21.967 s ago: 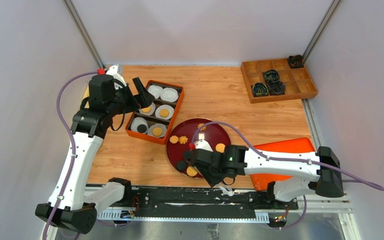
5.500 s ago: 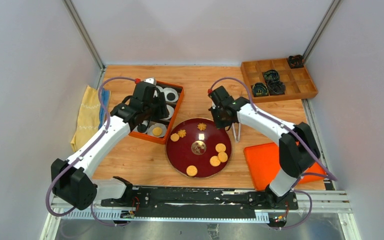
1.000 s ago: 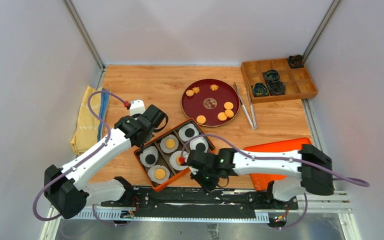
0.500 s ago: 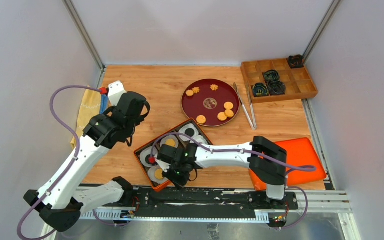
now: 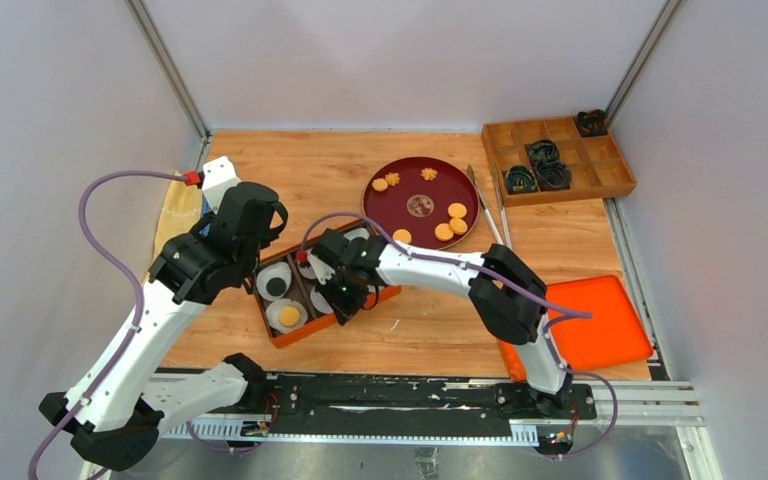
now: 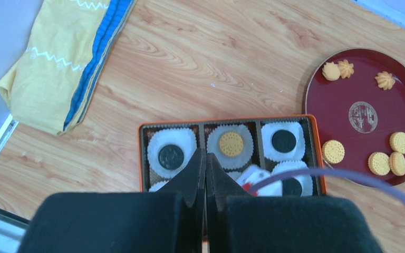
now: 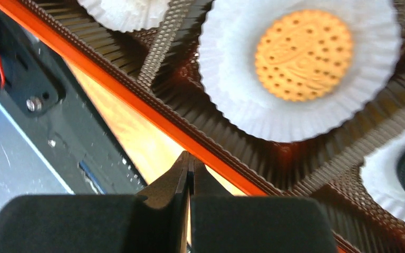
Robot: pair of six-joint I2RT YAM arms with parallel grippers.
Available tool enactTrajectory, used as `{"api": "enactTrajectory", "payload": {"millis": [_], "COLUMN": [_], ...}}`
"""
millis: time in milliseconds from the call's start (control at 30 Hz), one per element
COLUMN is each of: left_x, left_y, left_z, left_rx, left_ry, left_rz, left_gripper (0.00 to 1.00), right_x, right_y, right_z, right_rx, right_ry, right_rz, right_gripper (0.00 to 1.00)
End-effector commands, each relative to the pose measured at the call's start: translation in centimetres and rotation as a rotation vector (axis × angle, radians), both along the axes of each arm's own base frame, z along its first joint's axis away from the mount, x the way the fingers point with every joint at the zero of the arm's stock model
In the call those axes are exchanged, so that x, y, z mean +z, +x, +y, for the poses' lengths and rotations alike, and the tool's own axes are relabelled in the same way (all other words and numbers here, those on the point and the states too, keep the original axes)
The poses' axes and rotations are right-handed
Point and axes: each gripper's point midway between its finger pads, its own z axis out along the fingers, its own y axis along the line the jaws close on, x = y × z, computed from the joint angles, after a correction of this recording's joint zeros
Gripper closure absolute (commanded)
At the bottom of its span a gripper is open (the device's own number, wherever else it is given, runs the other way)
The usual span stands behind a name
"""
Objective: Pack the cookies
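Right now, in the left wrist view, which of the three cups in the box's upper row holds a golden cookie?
The middle cup: its cookie is golden-orange, while the left cup and the right cup each hold a black one.

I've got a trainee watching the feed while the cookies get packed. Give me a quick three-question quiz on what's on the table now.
1. How many flower-shaped golden cookies lie on the dark red round plate?
2. True or false: the left pincer and the right pincer are both shut, holding nothing.
3. In the top view, where does the orange compartmented box lie relative to the plate? A) below-left; B) above-right; C) on top of it.
Key: 1) three; 2) true; 3) A.
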Motion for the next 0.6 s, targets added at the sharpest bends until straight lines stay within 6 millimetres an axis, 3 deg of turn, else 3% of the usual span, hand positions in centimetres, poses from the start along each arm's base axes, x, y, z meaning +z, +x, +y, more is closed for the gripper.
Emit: {"api": "enactTrajectory", "payload": {"millis": [0, 167, 300, 400, 567], "left_x": [0.4, -0.5, -2.5, -4.3, -8.5], "left_y": [-0.4, -0.3, 1.4, 3.9, 8.4], "left_z": [1.5, 2.3, 1.3, -1.2, -7.1], "left_rx": [0.044, 0.095, 0.108, 0.052, -0.097], "left_ry": [0.042, 0.080, 0.120, 0.124, 0.050], "left_rz": [-0.019, -0.011, 0.055, 0.107, 0.161], "left_gripper": [1.00, 0.97, 0.99, 1.00, 1.00], "right_x": [-0.2, 0.3, 4.0, 6.9, 10.7], "right_y": [4.6, 7.1, 9.0, 11.0, 13.1], "right_z": [0.5, 0.8, -1.3, -5.8, -16.4], "right_rx": [-0.087, -0.131, -0.225, -0.426, -0.798], "right_ry": [0.002, 0.008, 0.020, -0.022, -0.092], "right_rz": [-0.034, -0.090, -0.239, -0.381, -0.517], "right_gripper": [1.00, 1.00, 1.00, 1.00, 1.00]}}
